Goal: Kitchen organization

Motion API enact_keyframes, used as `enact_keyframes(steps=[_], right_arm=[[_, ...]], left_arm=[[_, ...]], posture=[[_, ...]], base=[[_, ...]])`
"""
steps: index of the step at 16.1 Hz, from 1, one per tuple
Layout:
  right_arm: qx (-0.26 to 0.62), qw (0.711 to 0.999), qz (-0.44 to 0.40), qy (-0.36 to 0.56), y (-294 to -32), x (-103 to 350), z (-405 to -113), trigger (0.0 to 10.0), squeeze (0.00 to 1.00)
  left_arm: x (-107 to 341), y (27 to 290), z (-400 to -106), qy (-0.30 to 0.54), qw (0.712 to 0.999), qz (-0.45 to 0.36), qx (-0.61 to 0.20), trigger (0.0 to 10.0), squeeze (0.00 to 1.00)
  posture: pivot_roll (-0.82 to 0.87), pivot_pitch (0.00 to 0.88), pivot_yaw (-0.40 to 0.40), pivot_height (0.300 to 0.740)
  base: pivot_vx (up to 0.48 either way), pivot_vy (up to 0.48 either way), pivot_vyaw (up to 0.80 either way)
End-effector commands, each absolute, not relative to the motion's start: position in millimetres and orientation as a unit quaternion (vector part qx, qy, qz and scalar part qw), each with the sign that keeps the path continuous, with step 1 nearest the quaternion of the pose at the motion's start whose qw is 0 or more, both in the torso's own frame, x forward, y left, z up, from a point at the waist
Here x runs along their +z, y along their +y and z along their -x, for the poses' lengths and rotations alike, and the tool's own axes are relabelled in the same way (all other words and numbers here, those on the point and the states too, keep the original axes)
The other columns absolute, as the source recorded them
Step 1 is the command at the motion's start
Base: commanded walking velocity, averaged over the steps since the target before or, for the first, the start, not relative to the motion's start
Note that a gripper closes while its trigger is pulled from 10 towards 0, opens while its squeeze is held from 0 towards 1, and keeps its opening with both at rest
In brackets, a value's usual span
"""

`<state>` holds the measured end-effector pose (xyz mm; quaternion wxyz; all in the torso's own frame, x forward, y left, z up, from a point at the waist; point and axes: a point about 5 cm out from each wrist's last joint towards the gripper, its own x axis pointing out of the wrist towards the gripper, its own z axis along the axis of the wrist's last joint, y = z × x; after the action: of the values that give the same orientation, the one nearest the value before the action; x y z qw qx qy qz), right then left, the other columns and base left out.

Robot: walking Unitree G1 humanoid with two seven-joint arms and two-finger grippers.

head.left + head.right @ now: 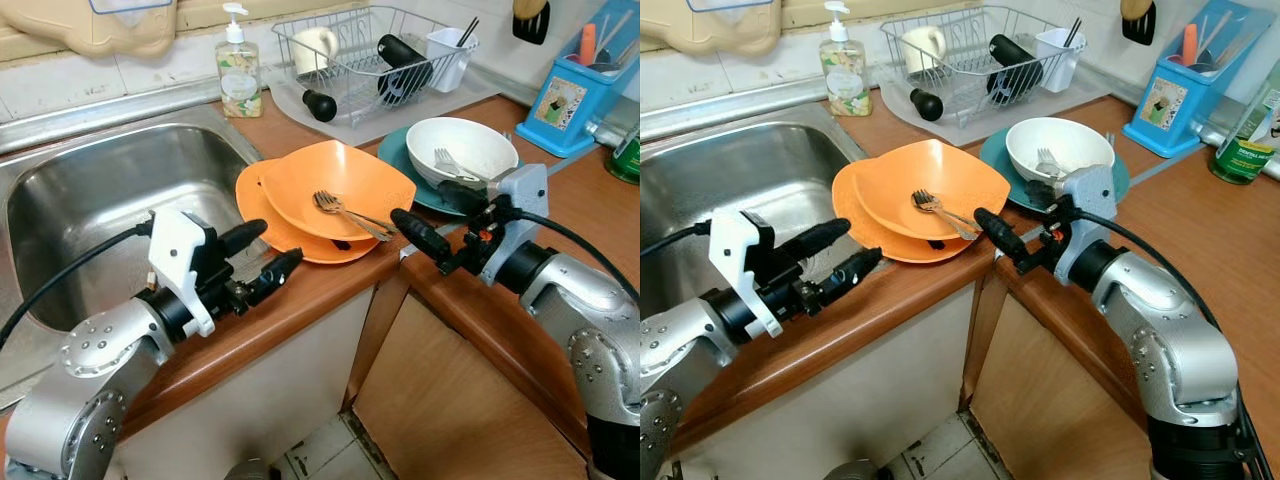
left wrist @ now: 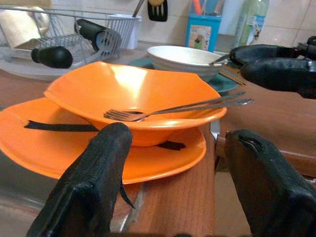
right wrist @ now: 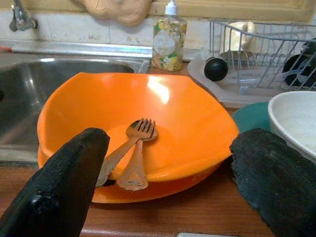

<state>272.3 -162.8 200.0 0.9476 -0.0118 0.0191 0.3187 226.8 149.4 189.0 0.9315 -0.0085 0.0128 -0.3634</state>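
Home kitchen: steel sink (image 1: 90, 200), soap bottle (image 1: 238, 65), wire dish rack (image 1: 370, 55), stacked dishes on wooden tabletop (image 1: 310, 290).

Worktop (image 1: 300, 300) layout beside the sink (image 1: 100, 200)

A bowl (image 1: 340, 185) holding a fork (image 1: 345, 212) and spoon (image 3: 134, 170) sits on a plate (image 1: 262, 215), right of the sink. Right of it, another bowl (image 1: 462, 148) sits on a second plate (image 1: 400, 155). Behind them stand a rack (image 1: 370, 55) and soap (image 1: 238, 65).

You cannot read any text here: the labels on the soap bottle (image 1: 239, 67), the blue utensil holder (image 1: 573, 93) and the green bottle (image 1: 1248, 140) are too small and blurred.
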Motion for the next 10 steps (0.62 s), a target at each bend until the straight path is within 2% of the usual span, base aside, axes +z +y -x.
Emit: enact_keyframes(steps=[1,2,4,5,6,7,8,10], right_arm=[[0.318,0.947,0.027,0.024,-164,196,-273,10.0,0.0],[0.314,0.948,0.036,0.032,-165,193,-274,9.9,0.0],[0.301,0.951,0.052,0.044,-165,186,-278,4.2,0.0],[0.299,0.952,0.054,0.044,-164,186,-280,2.8,0.0],[0.302,0.951,0.055,0.042,-162,185,-280,2.3,0.0],[0.303,0.951,0.055,0.042,-162,185,-280,2.3,0.0],[0.307,0.949,0.056,0.041,-160,185,-280,1.5,0.0],[0.322,0.945,0.052,0.037,-158,184,-280,0.7,0.0]], left_arm=[[191,145,-229,0.015,0.928,0.001,-0.371,10.0,0.17],[191,144,-229,0.018,0.928,-0.002,-0.371,10.0,0.18],[189,144,-232,0.025,0.929,-0.016,-0.368,10.0,0.18],[188,144,-234,0.026,0.929,-0.021,-0.369,10.0,0.18],[190,143,-236,0.022,0.93,-0.02,-0.367,10.0,0.18],[190,143,-236,0.022,0.93,-0.02,-0.367,10.0,0.18],[191,143,-236,0.019,0.931,-0.02,-0.365,10.0,0.18],[191,143,-235,0.018,0.932,-0.019,-0.363,10.0,0.18]], posture=[[0.05,0.0,0.027,0.74],[0.05,0.0,0.029,0.74],[0.04,0.0,0.039,0.74],[0.04,0.0,0.04,0.74],[0.04,0.0,0.039,0.74],[0.05,0.0,0.037,0.74],[0.05,0.0,0.03,0.74],[0.06,0.0,0.019,0.74]], base=[[0.0,0.0,0.0],[0.0,0.0,0.0],[0.0,0.0,0.0],[0.0,0.0,0.0],[0.0,0.0,0.0],[0.0,0.0,0.0],[0.0,0.0,0.0],[0.0,0.0,0.0]])
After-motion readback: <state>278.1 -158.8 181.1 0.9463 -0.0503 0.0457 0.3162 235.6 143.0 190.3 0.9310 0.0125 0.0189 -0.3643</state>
